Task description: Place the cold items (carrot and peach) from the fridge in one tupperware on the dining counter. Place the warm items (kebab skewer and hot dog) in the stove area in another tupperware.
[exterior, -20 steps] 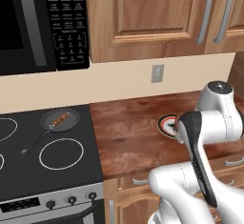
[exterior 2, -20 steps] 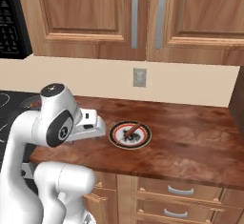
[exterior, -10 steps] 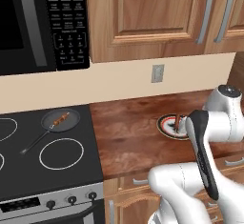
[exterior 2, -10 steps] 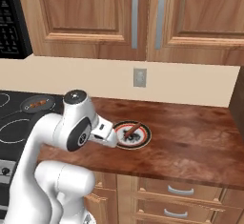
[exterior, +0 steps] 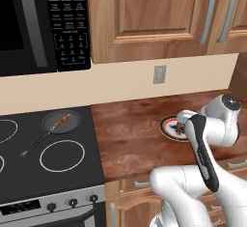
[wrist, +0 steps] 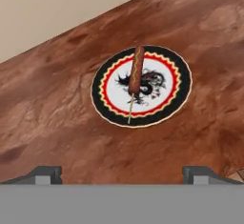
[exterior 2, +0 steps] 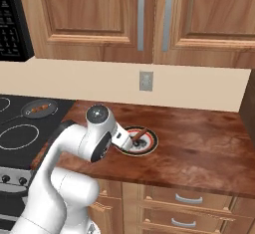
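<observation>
In the left base view, the round plate (exterior: 170, 126) with a black rim sits on the wooden counter (exterior: 130, 134), just right of the stove (exterior: 48, 158) and below the wall outlet (exterior: 159, 74). The arm's bulk covers the plate's right side. A small frying pan (exterior: 59, 122) holding the kebab skewer (exterior: 61, 121) rests on the stove's back corner, nearest the plate.

In the right base view, the plate (exterior 2: 144, 146) lies in front of the outlet (exterior 2: 145, 80), with the hot dog (exterior 2: 138, 134) on it, partly behind the arm's wrist. The pan (exterior 2: 39, 109) with the skewer (exterior 2: 39, 109) is on the stove, well left of the plate.

In the hand view, the gripper (wrist: 122, 173) hovers above the plate (wrist: 178, 82), jaws spread wide and holding nothing. The hot dog (wrist: 136, 71), on a stick with a mustard line, lies across the plate's middle, over a dark dragon figure.
</observation>
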Controlling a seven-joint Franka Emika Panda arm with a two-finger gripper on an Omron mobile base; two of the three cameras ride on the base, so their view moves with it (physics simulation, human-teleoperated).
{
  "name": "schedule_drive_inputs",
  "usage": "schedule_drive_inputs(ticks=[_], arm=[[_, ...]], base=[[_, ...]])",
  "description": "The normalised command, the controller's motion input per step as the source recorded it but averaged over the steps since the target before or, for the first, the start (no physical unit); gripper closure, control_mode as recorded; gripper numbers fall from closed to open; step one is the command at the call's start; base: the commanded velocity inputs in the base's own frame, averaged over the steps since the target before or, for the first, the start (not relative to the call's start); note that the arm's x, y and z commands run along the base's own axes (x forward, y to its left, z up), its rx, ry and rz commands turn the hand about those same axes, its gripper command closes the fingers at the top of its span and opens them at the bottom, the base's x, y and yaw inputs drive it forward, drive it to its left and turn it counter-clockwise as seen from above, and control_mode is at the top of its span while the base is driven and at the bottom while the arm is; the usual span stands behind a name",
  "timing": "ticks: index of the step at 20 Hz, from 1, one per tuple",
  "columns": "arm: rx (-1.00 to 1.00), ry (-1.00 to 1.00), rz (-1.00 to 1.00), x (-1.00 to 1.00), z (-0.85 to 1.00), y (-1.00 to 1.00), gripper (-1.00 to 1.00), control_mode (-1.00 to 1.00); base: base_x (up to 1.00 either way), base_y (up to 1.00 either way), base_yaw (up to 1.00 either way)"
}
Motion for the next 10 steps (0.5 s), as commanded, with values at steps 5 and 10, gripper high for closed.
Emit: schedule_drive_inputs(ticks=[5,10], arm=[[0.00,0.06,-0.01,0.87,0.00,-0.19,-1.00,-1.00],[0.00,0.36,-0.04,0.61,-0.11,-0.55,-1.00,-1.00]], base=[[0.00,0.00,0.00],[0.00,0.00,0.00]])
